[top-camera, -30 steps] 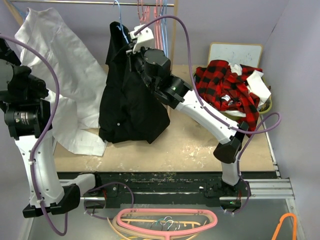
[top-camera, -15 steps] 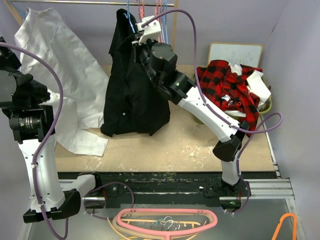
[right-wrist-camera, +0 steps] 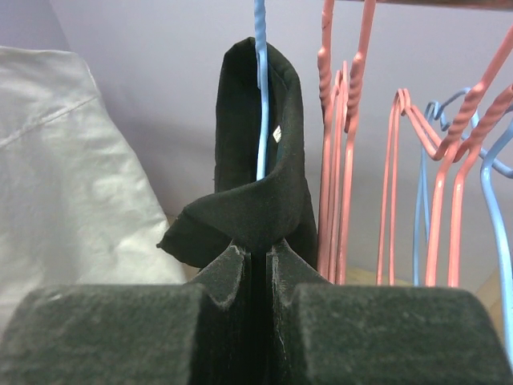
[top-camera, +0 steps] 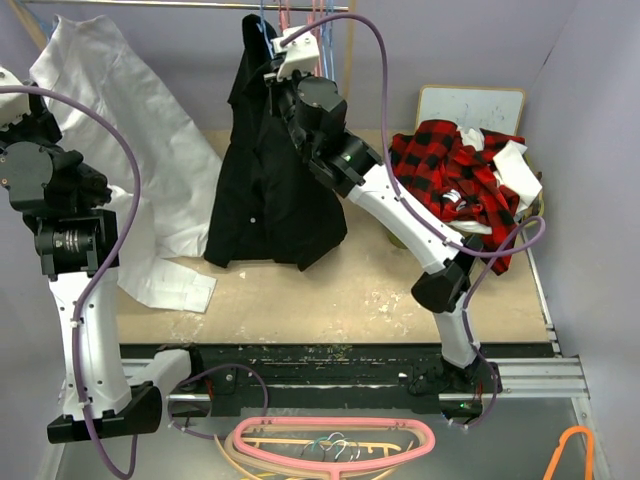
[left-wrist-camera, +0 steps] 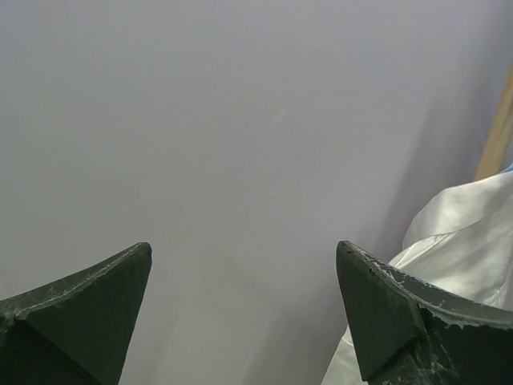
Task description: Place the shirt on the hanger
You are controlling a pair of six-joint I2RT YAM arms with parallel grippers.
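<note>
Top external view: the shirt hangs in the upper middle of the frame, below the rail. Its hem reaches down toward the worktop; I cannot tell whether it touches. The white cloth is to its left and the plaid shirt is heaped at right.

The right hand is pinched narrow on a fold of black fabric near the collar. The hanger rises as a thin blue wire out of that fold, just beside the pink hangers. Whether the fingers also catch the wire is hidden. The left hand is spread wide, holds nothing and faces the bare wall.

The shirt looks limp and fairly light, so it should sag and bunch wherever it is unsupported. It would likely slide along the smooth, springy wire. The collar band or a shoulder seam, where the cloth is doubled, seems the firmest hold. A pinch on a single layer would probably creep.
</note>
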